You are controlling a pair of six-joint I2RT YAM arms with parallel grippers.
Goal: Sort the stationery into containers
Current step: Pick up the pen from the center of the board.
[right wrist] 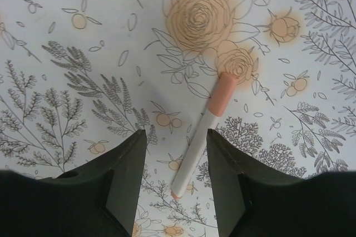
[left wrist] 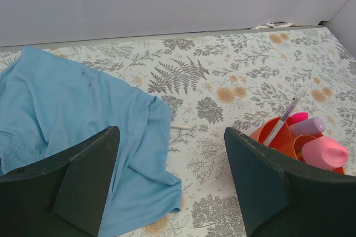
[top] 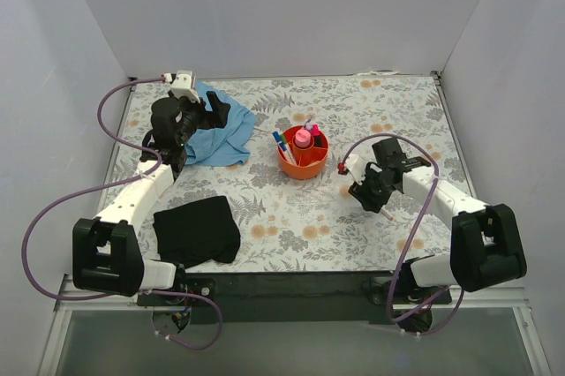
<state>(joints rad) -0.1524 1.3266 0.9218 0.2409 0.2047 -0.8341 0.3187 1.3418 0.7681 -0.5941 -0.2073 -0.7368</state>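
Note:
The orange divided bowl stands at mid-table and holds a small pink bottle, markers and sticks. In the left wrist view the bowl is at the right with the pink bottle, a lilac stick and a thin marker. My left gripper is open and empty over the edge of the blue cloth. My right gripper is right of the bowl, pointing down, open. A white marker with a peach-red cap lies on the table between its fingers, untouched.
A blue cloth lies crumpled at the back left. A black cloth lies at the front left. White walls close the table on three sides. A thin white stick lies beside the blue cloth.

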